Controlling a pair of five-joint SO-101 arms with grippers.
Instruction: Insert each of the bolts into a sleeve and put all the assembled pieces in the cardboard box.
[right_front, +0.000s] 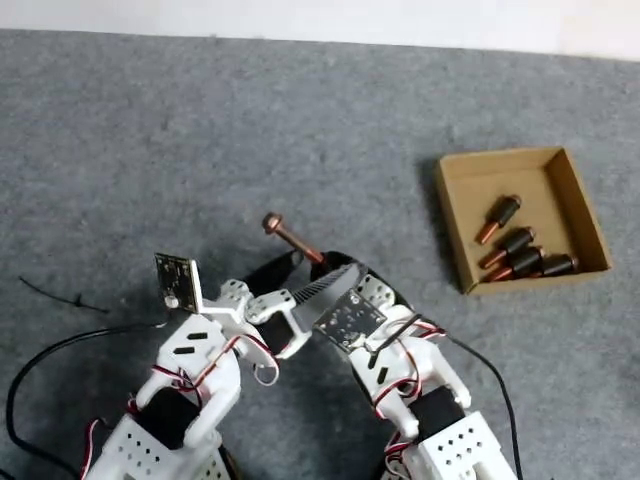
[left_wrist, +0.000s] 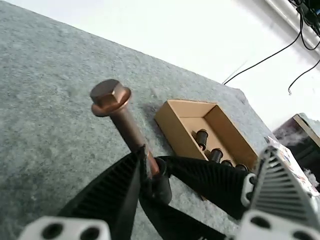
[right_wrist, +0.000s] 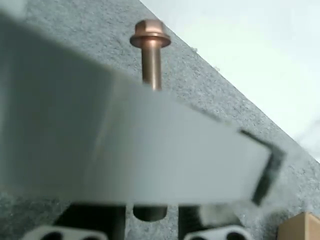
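a thin black cable (right_front: 75, 300) is lying at far left on the grey mat (right_front: 200, 130), apart from everything else. the left arm is sitting at the near edge, left of centre. the left gripper (left_wrist: 144, 172) is pointing toward the middle of the mat. its fingers are wide open around the bolt (right_front: 290, 238), not pinching the shaft.

the bolt is hanging off the mat, tilted. its hex head is pointing up and away to the left, and its lower end is running into the sleeve (left_wrist: 162, 187). the sleeve is dark and is sitting right beside the left fingers. how deep the shaft is going in is hidden.

the right gripper (right_wrist: 150, 217) is meeting the left one from the right side, the two nearly touching. its fingers are closed onto the sleeve, one on each side, gripping it. a blurred grey bar is crossing the right wrist view in front of the shaft. cannot tell which part that is.

the box (right_front: 452, 215) is sitting on the mat at far right, open side up, well apart from both grippers. four assembled pieces (right_front: 512, 243) are lying inside it, grouped toward its near wall, with copper ends showing on at least three.
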